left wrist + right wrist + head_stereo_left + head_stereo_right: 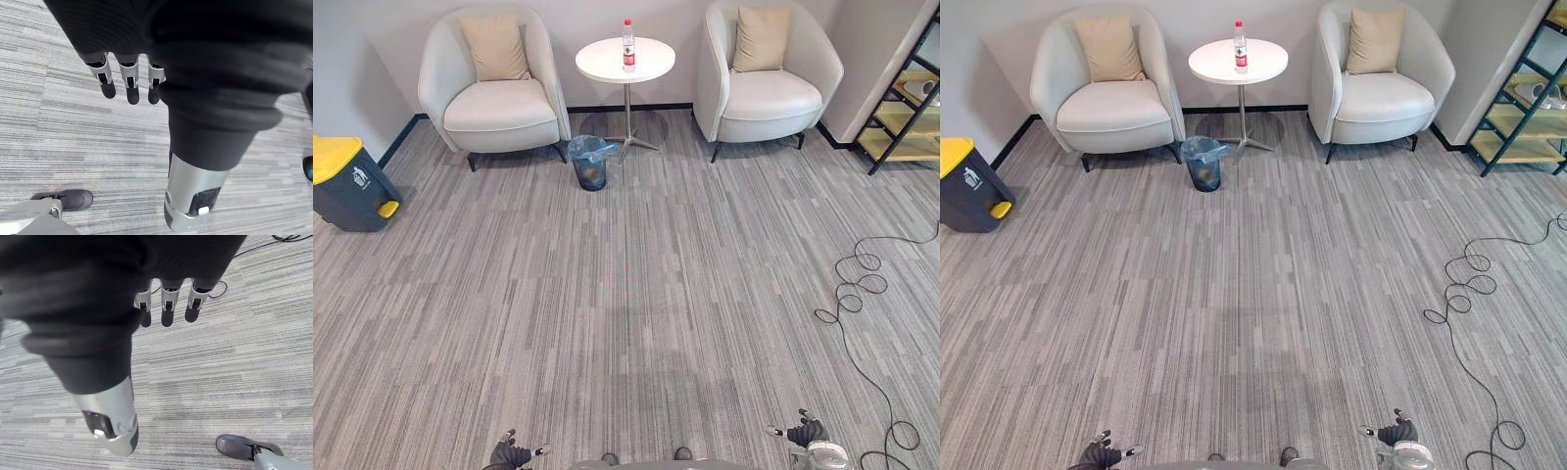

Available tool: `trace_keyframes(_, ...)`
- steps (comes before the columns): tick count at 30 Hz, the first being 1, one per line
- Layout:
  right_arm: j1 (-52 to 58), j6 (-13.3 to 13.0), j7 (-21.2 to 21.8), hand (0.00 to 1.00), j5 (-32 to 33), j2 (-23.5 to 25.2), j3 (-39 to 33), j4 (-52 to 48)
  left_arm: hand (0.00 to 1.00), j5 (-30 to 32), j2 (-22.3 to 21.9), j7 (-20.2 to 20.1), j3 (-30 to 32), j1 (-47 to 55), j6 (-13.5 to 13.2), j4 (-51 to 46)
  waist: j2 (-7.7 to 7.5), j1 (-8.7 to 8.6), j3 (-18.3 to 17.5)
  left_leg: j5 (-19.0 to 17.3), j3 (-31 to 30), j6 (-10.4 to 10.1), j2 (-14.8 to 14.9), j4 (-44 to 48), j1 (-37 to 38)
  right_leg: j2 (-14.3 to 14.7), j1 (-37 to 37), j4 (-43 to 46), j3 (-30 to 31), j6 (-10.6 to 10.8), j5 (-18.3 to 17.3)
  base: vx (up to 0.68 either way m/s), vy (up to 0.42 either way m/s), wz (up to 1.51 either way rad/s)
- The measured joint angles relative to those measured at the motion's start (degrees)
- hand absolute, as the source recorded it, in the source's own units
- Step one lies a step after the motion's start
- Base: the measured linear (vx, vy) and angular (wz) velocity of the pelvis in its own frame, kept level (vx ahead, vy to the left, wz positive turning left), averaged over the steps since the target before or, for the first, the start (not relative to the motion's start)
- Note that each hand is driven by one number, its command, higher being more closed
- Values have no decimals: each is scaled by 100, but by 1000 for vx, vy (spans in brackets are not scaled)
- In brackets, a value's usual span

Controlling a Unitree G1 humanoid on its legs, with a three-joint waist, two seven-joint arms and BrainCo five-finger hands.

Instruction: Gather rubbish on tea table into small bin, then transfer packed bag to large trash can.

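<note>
Red-labelled bottle (628, 45) on white tea table (602, 64); left hand (128, 81), right hand (169, 297) relaxed, empty.

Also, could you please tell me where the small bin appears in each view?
Left eye view: small bin, upper part, just left of centre.
Right eye view: small bin, upper part, further left.
Left wrist view: carpet past the left hand.
Right wrist view: carpet past the right hand.
Shared landmark: round white table behind it, both eye views.

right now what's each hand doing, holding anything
Left hand: open, holding nothing.
Right hand: open, holding nothing.
</note>
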Motion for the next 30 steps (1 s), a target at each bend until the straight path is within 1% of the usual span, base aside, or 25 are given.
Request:
trace_keyframes(17, 35, 53, 2, 0, 24, 1, -6, 0, 0, 60, -2, -10, -18, 8, 26, 5, 57, -10, 18, -2, 25, -1, 8, -15, -2, 9, -3, -32, 11, 0, 0, -19, -6, 0)
trace_keyframes(30, 43, 127, -1, 0, 255, 87, -14, -3, 0, 60, -35, -18, -118, 5, 76, 97, 61, -2, 15, -40, 249, 19, 20, -61, -51, 24, -162, -52, 185, -1, 0, -12, -6, -7)
